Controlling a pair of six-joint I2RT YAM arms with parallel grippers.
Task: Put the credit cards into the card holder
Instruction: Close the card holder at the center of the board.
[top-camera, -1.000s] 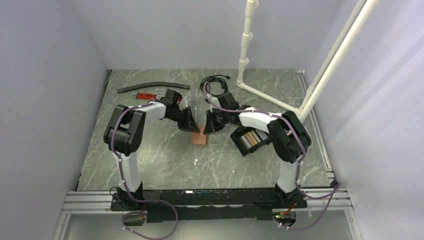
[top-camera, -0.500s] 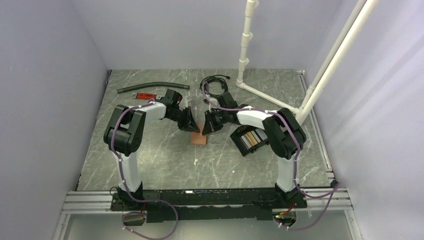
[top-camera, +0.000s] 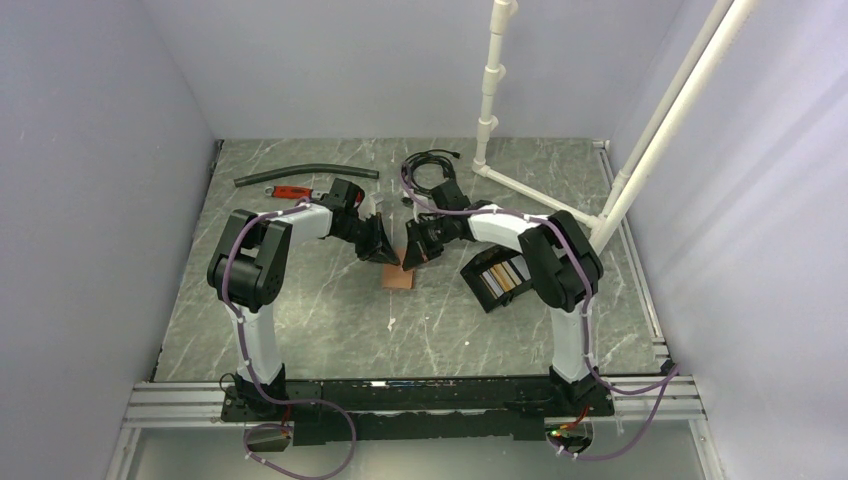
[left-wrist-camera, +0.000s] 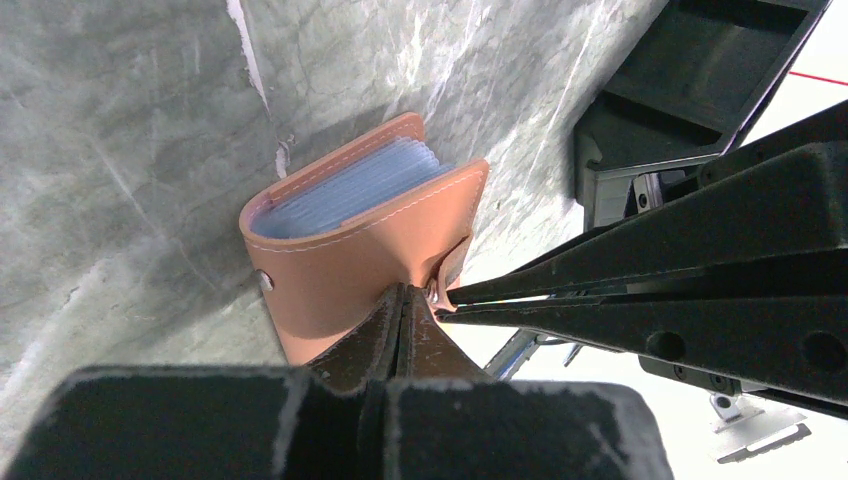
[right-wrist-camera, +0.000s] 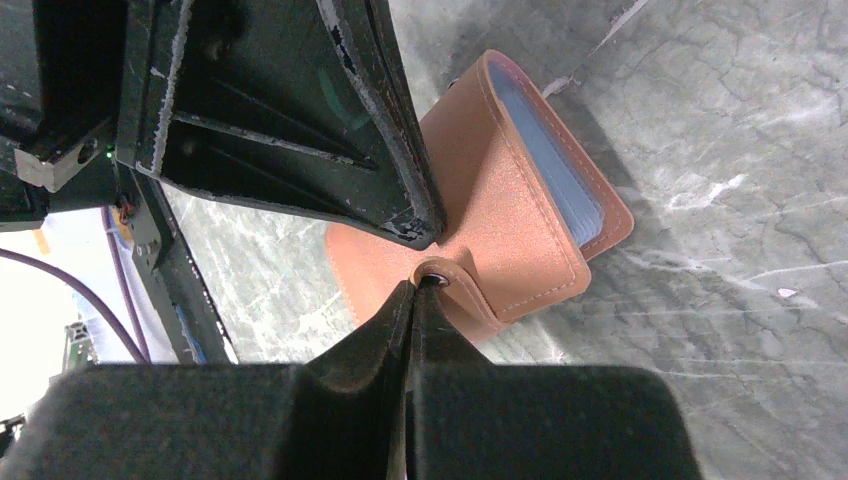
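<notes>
A tan leather snap wallet (top-camera: 398, 277) lies mid-table with clear sleeves showing at its open edge (left-wrist-camera: 350, 195). My left gripper (top-camera: 392, 260) is shut, and its tip (left-wrist-camera: 405, 290) rests on the wallet's cover beside the snap tab. My right gripper (top-camera: 405, 262) is also shut, its tip (right-wrist-camera: 413, 285) against the tab's snap from the other side. Neither has anything between its jaws. The black card holder (top-camera: 470, 275) sits right of the wallet, partly under the right arm. Gold and pale credit cards (top-camera: 503, 277) stand in it.
A black hose (top-camera: 300, 176) and a red tool (top-camera: 290, 191) lie at the back left. A coiled black cable (top-camera: 428, 170) lies at the back centre. White pipe framing (top-camera: 487, 110) rises at the back right, with grey walls on both sides.
The right arm's elbow has drifted slightly left and back while its tip stayed at the wallet tab. The left arm and the wallet have not visibly moved.
</notes>
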